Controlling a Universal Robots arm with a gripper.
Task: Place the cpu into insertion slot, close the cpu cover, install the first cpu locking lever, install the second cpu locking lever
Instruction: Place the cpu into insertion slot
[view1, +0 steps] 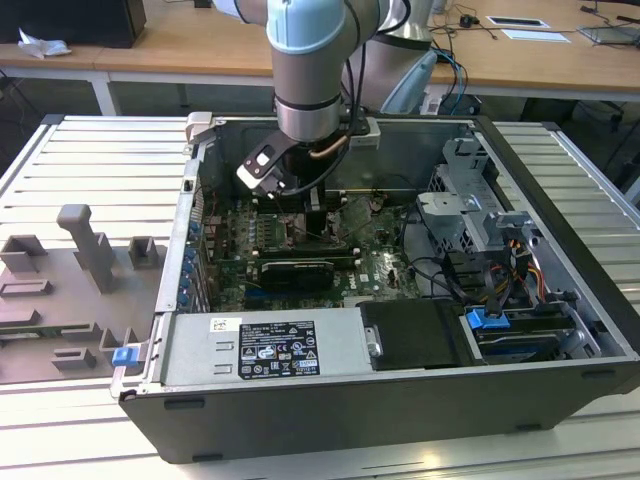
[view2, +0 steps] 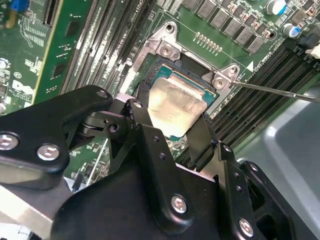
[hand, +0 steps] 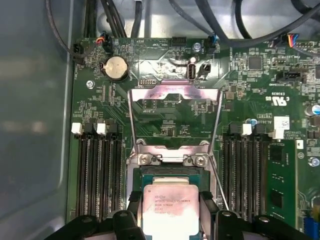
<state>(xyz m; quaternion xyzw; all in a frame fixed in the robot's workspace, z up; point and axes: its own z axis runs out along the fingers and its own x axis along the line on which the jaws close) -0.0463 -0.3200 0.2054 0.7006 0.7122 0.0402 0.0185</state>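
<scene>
Grip: gripper (hand: 170, 200) clamped on cpu (hand: 169, 215) edges.
Position: over the insertion slot (hand: 170, 173) (seated or not, unclear).
Lid: cpu cover (hand: 150, 92) swung open.
Care: keep chip level, square to slot.

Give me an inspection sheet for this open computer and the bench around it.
Surface: green motherboard inside an open computer case, on a slatted metal table.
Job's things: cpu over the insertion slot; cpu cover swung open; thin locking lever unlatched beside the slot.
Clutter: grey fixture blocks on the table, exterior view's left.
Grippers: hand shut on the cpu.
Cables: bundled wires inside the case, exterior view's right.
Surroundings: wooden desks behind.
</scene>
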